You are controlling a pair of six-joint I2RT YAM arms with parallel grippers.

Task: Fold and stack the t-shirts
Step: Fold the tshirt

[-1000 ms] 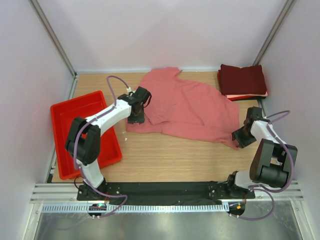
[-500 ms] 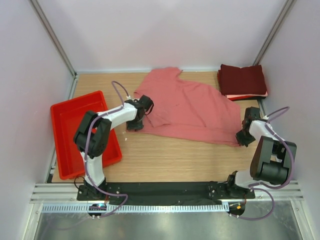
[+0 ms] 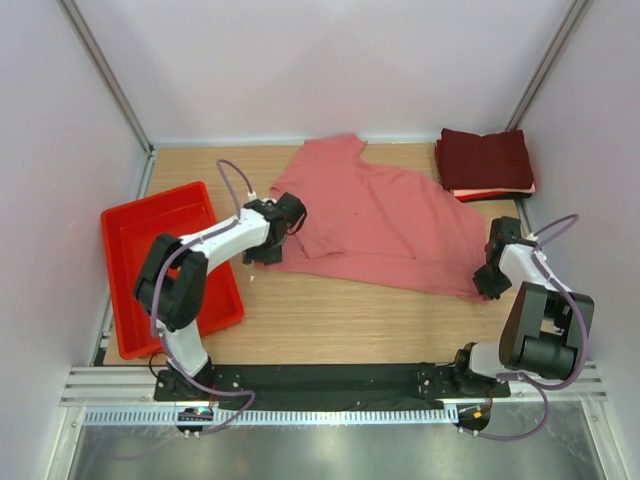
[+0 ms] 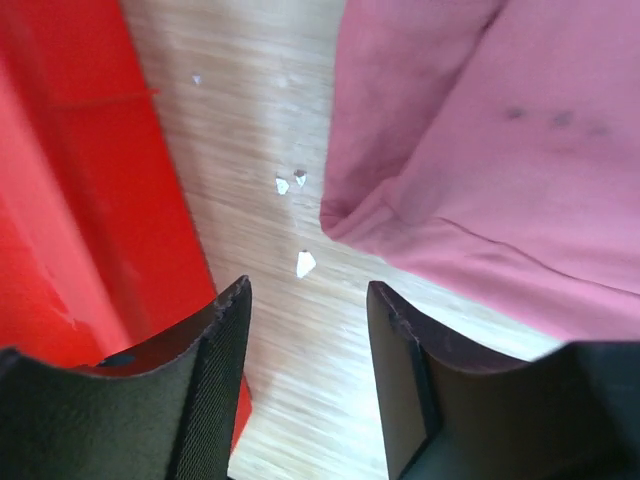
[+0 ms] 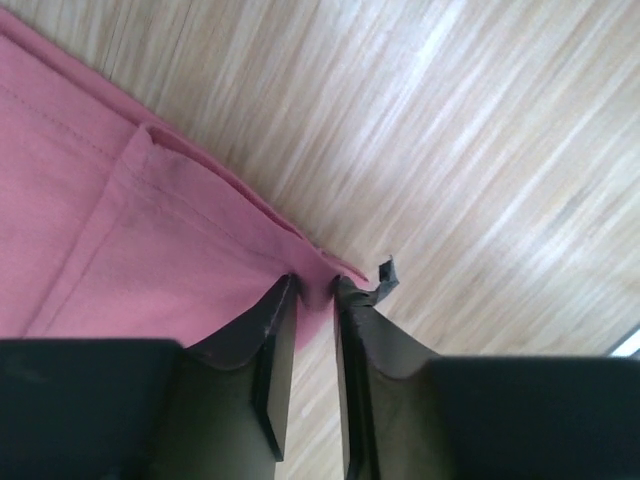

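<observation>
Left of your left gripper's [image 4: 308, 370] fingers [image 4: 212, 385] sits the red tray [image 4: 70, 200], its wall running close beside the left finger. These fingers are spread wide with nothing between them, only bare wooden table [image 4: 250, 130]. A few small white flecks [image 4: 305, 263] lie on the wood just ahead of the gap.

Ahead and to the right of that gap is the pink shirt [image 3: 380, 225]. Its nearest folded corner is close to the right finger but not touching either one. The shirt is spread loosely and unfolded across the middle of the table. It reaches from your left gripper across to your right one, with a crumpled part at the far end.

Your right gripper [image 5: 313, 290] has its fingers drawn almost together, and they pinch a small fold of the shirt's hemmed edge at its near right corner. The rest of the cloth runs off to the left of those fingers. Bare wood lies ahead and to the right of them.

Beyond your right gripper, in the far right corner, is the stack of dark maroon folded shirts [image 3: 485, 158]. A thin pale layer [image 3: 497, 191] shows under its near edge. The stack is well apart from both sets of fingers.
</observation>
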